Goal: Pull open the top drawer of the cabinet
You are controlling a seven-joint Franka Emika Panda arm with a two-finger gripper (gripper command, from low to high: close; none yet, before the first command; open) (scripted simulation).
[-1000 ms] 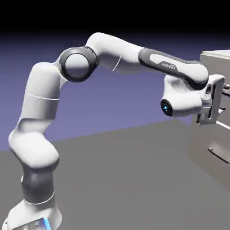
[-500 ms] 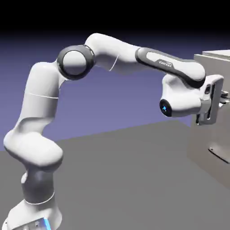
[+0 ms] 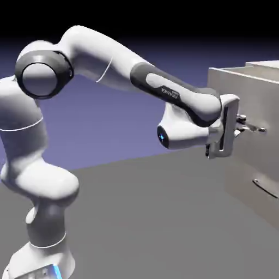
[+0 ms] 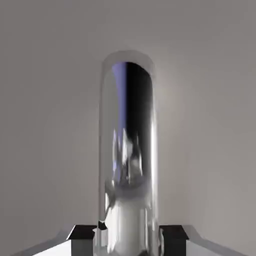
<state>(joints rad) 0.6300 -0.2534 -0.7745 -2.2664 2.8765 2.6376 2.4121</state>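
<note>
A robot gripper (image 3: 241, 126) clamped on the near handle (image 4: 128, 150) could slip off should the arm (image 3: 163, 87) pull the top drawer (image 3: 240, 92) crookedly right to left.

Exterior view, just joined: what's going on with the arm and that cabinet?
The white robot arm has its jaws closed on the shiny bar handle of the cabinet's top drawer. That drawer stands out from the cabinet, with part of its open top showing. The lower drawer's handle sits below, untouched. So the top drawer is partly open at least; whether that is its full travel, I can't tell.
</note>
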